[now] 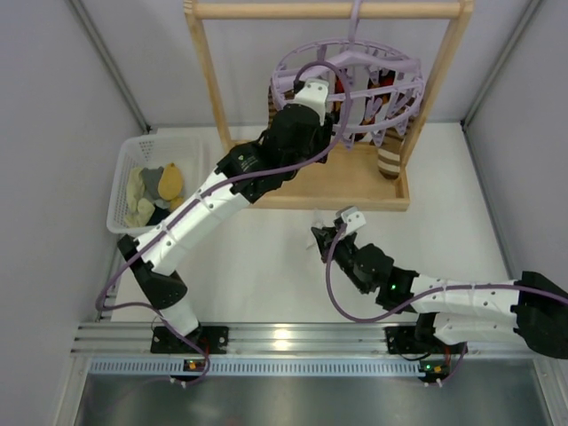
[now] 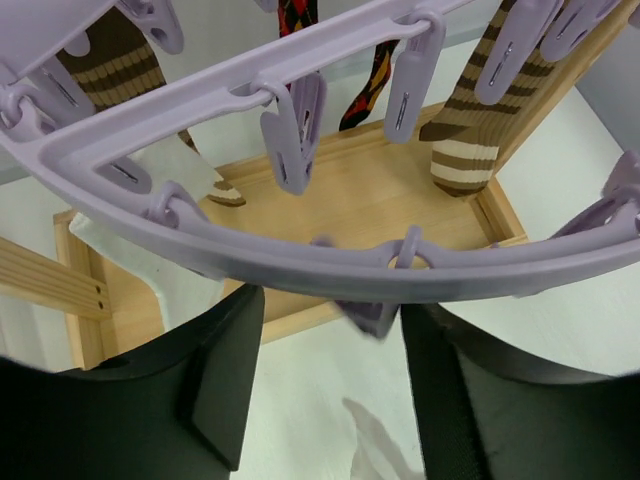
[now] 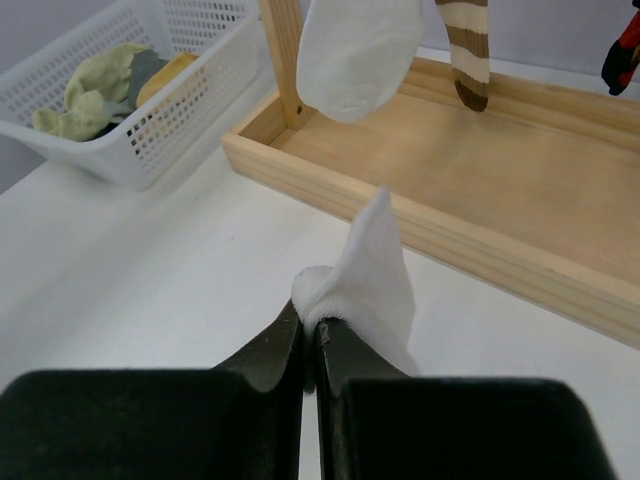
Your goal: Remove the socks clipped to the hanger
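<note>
The lavender hanger (image 1: 351,84) hangs from a wooden rack's top bar. My left gripper (image 1: 312,96) is raised to its left rim. In the left wrist view my left gripper (image 2: 332,345) is open just under the ring (image 2: 300,265), and a small clip (image 2: 375,315) dangles between the fingers, close to the right one. Brown striped socks (image 2: 465,150), an argyle sock (image 2: 365,85) and a white sock (image 2: 175,270) hang from clips. Low over the table, my right gripper (image 3: 312,335) is shut on a loose white sock (image 3: 365,270).
The wooden rack's tray base (image 3: 480,170) lies just beyond the right gripper, with its uprights (image 1: 209,75) on either side of the hanger. A white basket (image 1: 133,191) with yellow and grey cloths stands at the left.
</note>
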